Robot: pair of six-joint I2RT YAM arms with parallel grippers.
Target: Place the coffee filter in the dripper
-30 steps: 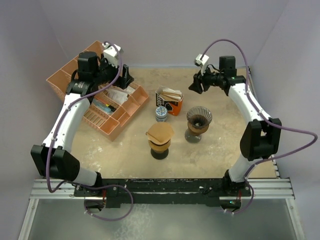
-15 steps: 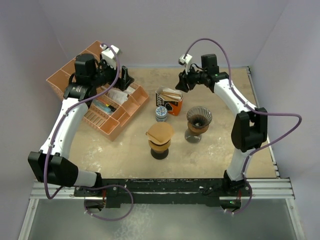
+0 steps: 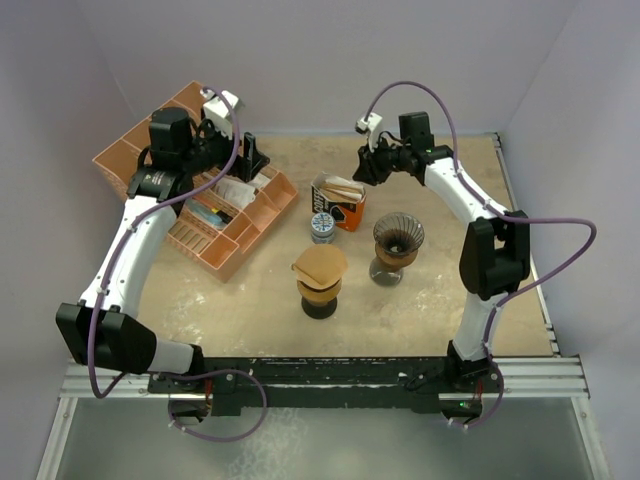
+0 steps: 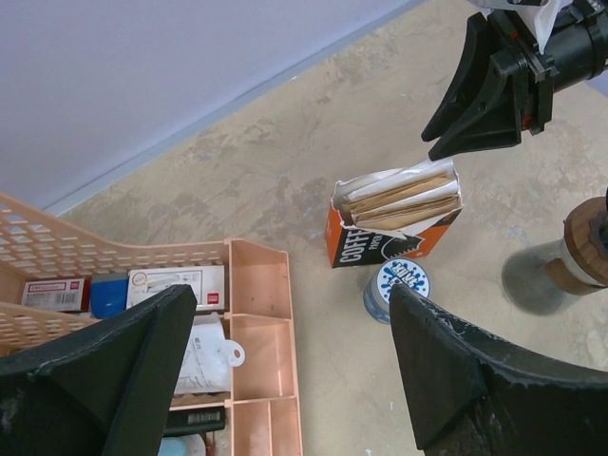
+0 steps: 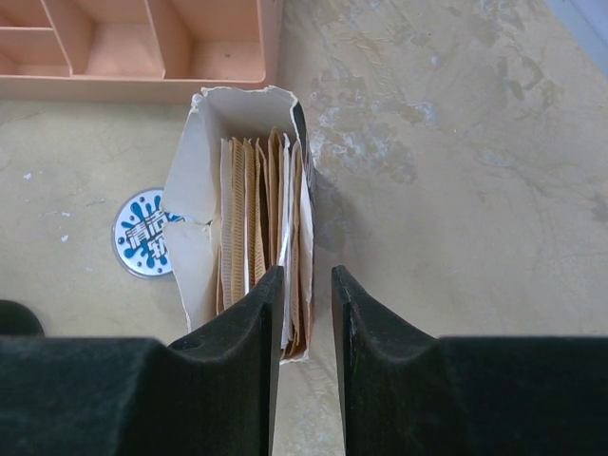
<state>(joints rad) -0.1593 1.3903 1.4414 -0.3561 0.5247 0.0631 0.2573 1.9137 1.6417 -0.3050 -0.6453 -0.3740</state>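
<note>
Two arms work over a mottled beige tabletop [image 3: 440,300] with a stone-like surface, closed in by pale lilac walls [image 3: 330,60] on its left, far and right edges. Bare surface lies open along the near edge and in the far right corner.

The right arm [image 3: 490,250] has swung left over the last second, and its elbow is now folded more tightly. It carries the right gripper [image 5: 306,275] from the far right to just far-right of the filter box [image 3: 340,210]. Its fingers have drawn in and now stand a narrow slit apart, lined up over the box's rightmost papers. I cannot tell whether they touch paper.

The left arm [image 3: 130,245] has barely shifted. The left gripper [image 4: 293,304] hangs over the peach plastic organiser tray [image 3: 262,232] at far left, its fingers spread wide and holding nothing. The tray has slatted walls and square compartments.

Just right of centre stands the empty dripper [image 3: 398,240], a dark ribbed cone on a foot. Near and to its left, a second dripper [image 3: 320,290] already carries a brown paper cone [image 3: 320,264].

The filter box is orange card with a torn top. It stands upright between the tray and the empty dripper, packed with the coffee filters [image 5: 252,218], flat tan papers stood on edge. A small round tin [image 3: 322,226] with a blue splash print sits just beside the box on its near side.
</note>
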